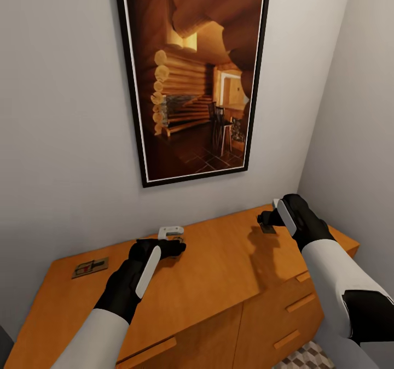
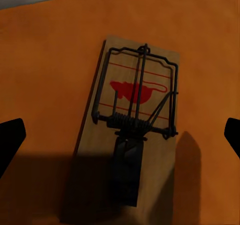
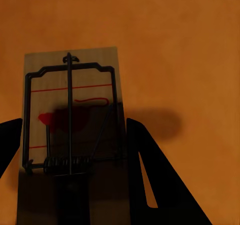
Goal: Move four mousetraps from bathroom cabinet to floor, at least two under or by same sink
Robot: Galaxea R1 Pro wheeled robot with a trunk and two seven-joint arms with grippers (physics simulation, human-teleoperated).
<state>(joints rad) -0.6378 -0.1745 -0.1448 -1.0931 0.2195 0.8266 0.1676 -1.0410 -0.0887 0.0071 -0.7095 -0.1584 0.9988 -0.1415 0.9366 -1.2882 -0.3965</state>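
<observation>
Both arms are over the orange-brown cabinet [image 1: 219,265] top.

Left claw [image 2: 120,135]: spread wide, fingertips [image 2: 10,135] well clear on either side of a mousetrap [image 2: 132,130] lying flat on the top, nothing gripped.

Right claw [image 3: 75,150]: parted, fingers bracketing the long edges of a second mousetrap [image 3: 70,125]. Can't tell if they touch the board.

A third mousetrap [image 1: 89,268] lies near the cabinet's left end, close to the wall [image 1: 60,139]. Patterned bathroom floor [image 1: 306,358] is visible below.

Handling guess: light, stiff wooden board, flat, so little to bite on. Pinch across the long side edges and stay off the wire bar and spring; thin edges could slip.
</observation>
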